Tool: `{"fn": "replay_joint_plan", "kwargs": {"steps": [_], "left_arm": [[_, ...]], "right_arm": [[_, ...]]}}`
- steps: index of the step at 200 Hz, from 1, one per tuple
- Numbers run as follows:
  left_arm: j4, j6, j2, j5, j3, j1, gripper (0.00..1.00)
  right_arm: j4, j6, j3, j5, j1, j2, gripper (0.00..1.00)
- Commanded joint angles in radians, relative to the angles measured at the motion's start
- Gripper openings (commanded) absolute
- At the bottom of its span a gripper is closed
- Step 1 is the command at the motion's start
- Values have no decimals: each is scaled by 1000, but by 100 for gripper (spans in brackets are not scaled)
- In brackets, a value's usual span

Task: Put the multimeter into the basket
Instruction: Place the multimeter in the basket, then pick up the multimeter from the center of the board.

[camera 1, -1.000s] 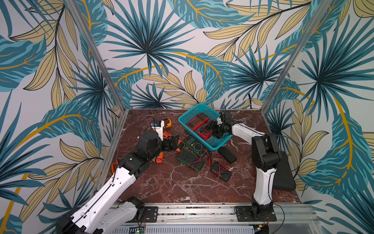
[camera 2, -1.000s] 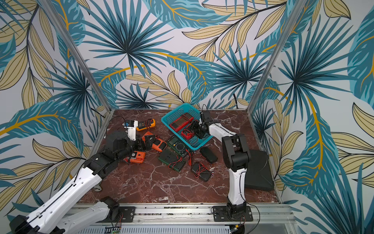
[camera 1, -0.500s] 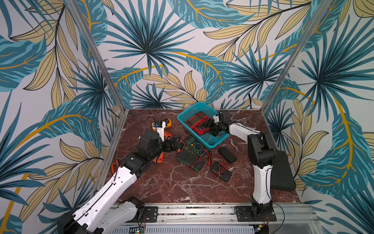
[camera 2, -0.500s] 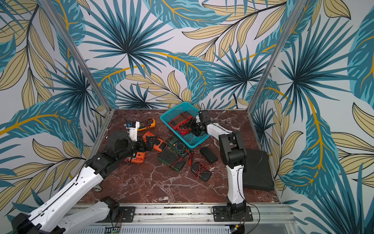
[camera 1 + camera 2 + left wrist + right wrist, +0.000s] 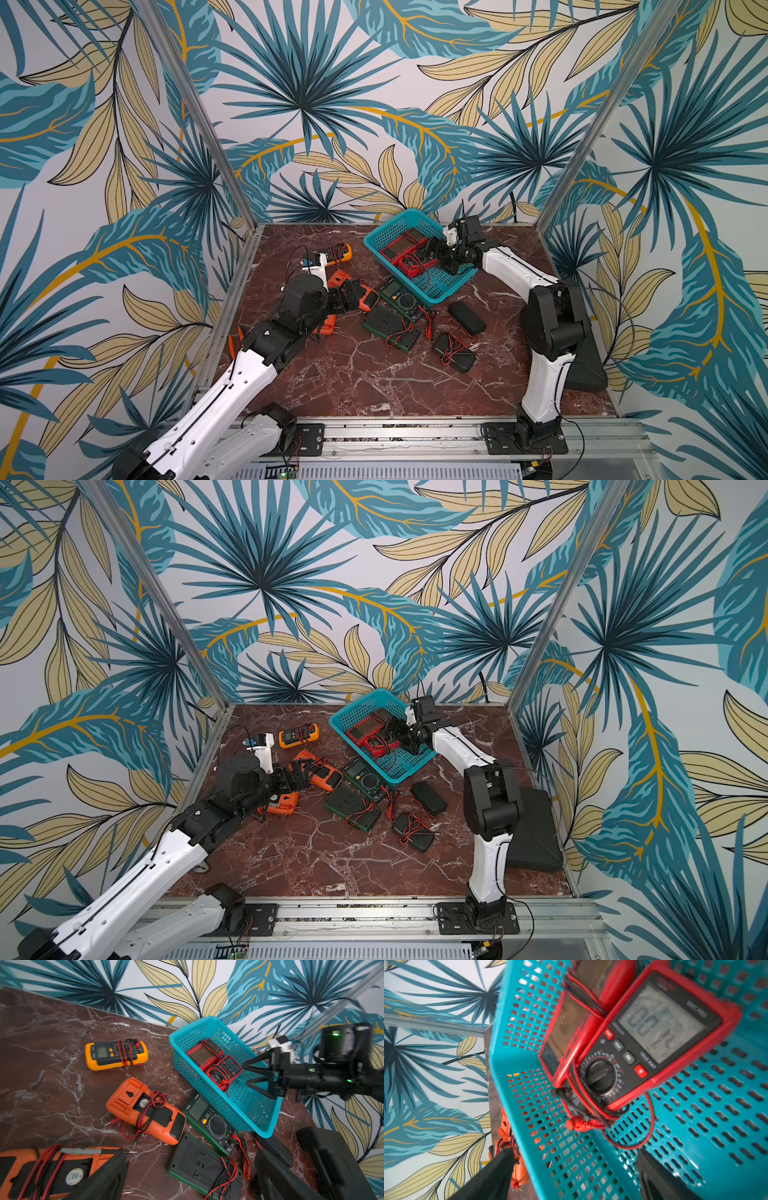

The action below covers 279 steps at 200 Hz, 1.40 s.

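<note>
Basket point(image 5: 437, 284): teal plastic, rectangular, with slotted mesh walls and floor and a flared rim. It sits at upper centre in both top views on the bench point(image 5: 374, 374), a red-brown slab veined white like marble.

Red multimeter point(image 5: 654, 1039): lies face up inside the basket. Glossy red shell, grey LCD, round black dial, red and black leads wound about its dial end. It partly overlaps a second red meter point(image 5: 571, 1012), also in the basket.

Right claw point(image 5: 246, 1075): black angular fingers spread wide over the basket's lower-right end, pinching nothing, apart from the meter.

Left claw point(image 5: 298, 776): spread fully and empty, left of centre, just beside an orange meter point(image 5: 145, 1109) that lies face down.

Outside the basket:
- yellow-cased meter point(image 5: 116, 1055), boxy, leads wrapped round it
- dark green meter point(image 5: 209, 1120), dial up, just beside the basket's long wall
</note>
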Motion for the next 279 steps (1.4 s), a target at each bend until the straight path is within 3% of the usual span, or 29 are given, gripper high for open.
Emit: {"fn": "replay_joint_plan", "kwargs": {"steps": [1, 40, 94, 121, 159, 279], "left_arm": [[-63, -84, -34, -92, -45, 36, 100], [-159, -181, -49, -138, -87, 106, 100], [-197, -281, -100, -207, -167, 145, 100], [-202, -305, -144, -225, -204, 154, 100], [-180, -306, -184, -220, -232, 155, 100], [-137, -311, -184, -198, -256, 157, 100]], "right_arm": [[-138, -122, -25, 58, 36, -77, 96], [-325, -298, -9, 209, 178, -142, 99], [-453, -399, -7, 305, 374, -119, 99], [-471, -422, -8, 290, 433, -78, 99], [-511, -467, 47, 307, 489, 12, 99], [-552, -536, 215, 332, 527, 228, 99]]}}
